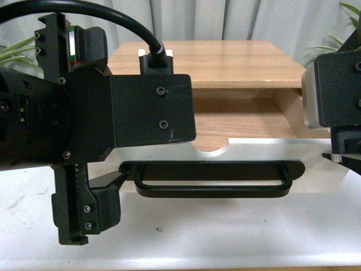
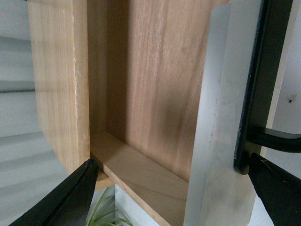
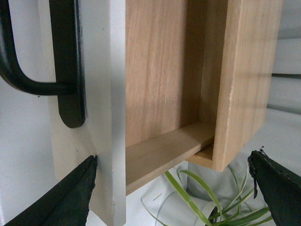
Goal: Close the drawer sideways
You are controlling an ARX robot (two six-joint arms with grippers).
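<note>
Drawer (image 1: 254, 153) stands pulled partway out of a light wood cabinet (image 1: 225, 62) on the white counter (image 1: 225, 237). Its white front panel faces the robot, and its wooden floor shows behind the half-round notch (image 1: 211, 147). The long black bar handle (image 1: 214, 183) runs along the front panel.

Left end effector (image 2: 171, 160) is at the drawer's left end and spread wide. In the left wrist view, one black finger (image 2: 275, 188) sits just beside the end of the handle in front of the white panel. The other finger (image 2: 70, 197) is by the cabinet's front wooden edge, so the open part of the drawer lies between them.

Right end effector (image 3: 171, 157) is at the drawer's right end, also spread wide. One finger (image 3: 66, 197) appears to touch the white panel near the handle's end. The other finger (image 3: 277, 183) is clear of the cabinet's edge, above green plant leaves (image 3: 197, 197).
</note>
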